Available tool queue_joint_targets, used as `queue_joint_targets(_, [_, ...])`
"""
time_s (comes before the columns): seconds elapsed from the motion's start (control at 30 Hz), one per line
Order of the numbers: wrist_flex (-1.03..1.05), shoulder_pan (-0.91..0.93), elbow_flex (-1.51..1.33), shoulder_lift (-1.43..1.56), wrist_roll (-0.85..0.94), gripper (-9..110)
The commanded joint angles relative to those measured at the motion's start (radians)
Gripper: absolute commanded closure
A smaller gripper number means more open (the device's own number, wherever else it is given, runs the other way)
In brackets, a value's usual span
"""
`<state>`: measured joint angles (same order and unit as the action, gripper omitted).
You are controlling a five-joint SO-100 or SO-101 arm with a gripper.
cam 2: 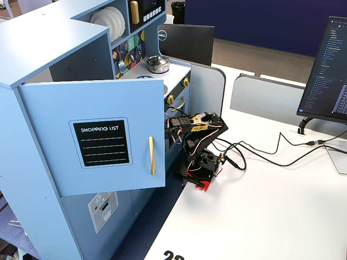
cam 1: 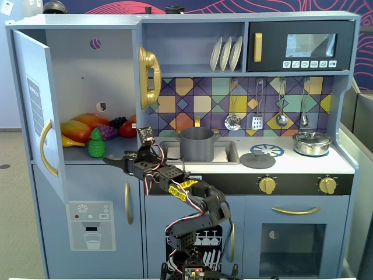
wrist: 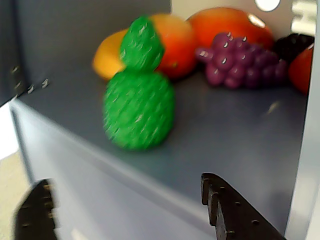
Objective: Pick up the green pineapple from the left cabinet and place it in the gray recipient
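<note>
Office: desk partitions (cam 2: 255, 92), monitor (cam 2: 328, 70), Dell PC (cam 2: 186, 42).

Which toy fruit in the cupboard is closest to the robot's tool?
The green pineapple. It stands upright alone at the front edge of the shelf, just ahead of the open tool, while the purple grapes and orange fruits sit farther back.
</note>
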<state>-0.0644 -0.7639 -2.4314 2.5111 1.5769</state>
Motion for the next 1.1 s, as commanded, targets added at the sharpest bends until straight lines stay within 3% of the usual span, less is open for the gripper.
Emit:
queue_joint_targets(0.0, [-0.097,0.009,0.135,-0.118,-0.006,65])
queue_joint_targets(0.3, [-0.219,-0.009,0.304,-0.367,-0.009,63])
queue_joint_targets(0.87, [-0.236,-0.063,0.63,-0.726,-0.025,65])
queue_joint_targets(0.97, [-0.245,-0.063,0.695,-0.795,-0.014,70])
queue_joint_targets(1.07, [-0.268,-0.069,0.741,-0.841,0.026,86])
